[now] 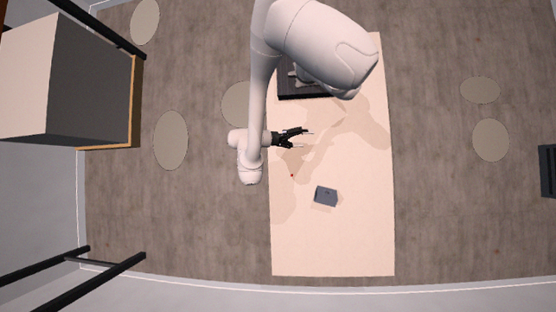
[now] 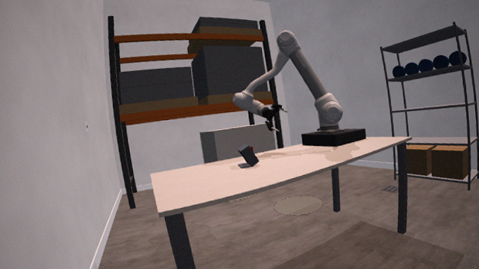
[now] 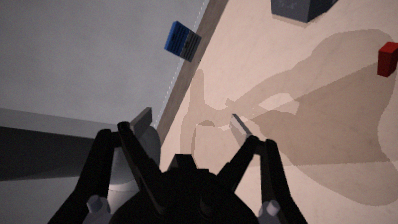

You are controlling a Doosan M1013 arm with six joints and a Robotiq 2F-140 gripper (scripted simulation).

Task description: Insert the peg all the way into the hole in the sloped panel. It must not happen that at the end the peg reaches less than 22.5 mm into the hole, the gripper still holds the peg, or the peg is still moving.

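Note:
The peg (image 1: 290, 175) (image 2: 252, 148) (image 3: 387, 59) is a small red block lying on the pale table (image 1: 331, 246) (image 2: 207, 186) (image 3: 325, 190). The sloped panel (image 1: 326, 196) (image 2: 248, 156) (image 3: 300, 9) is a dark grey wedge a little further along the table; its hole does not show clearly. My gripper (image 1: 305, 139) (image 2: 279, 119) (image 3: 192, 117) is wide open and empty. It hangs well above the table, off to one side of the peg and apart from it.
The arm's black base (image 1: 284, 89) (image 2: 332, 137) stands at the far end of the table. A storage rack with large boxes (image 2: 189, 79) is behind the table and a wire shelf (image 2: 431, 108) stands to the right.

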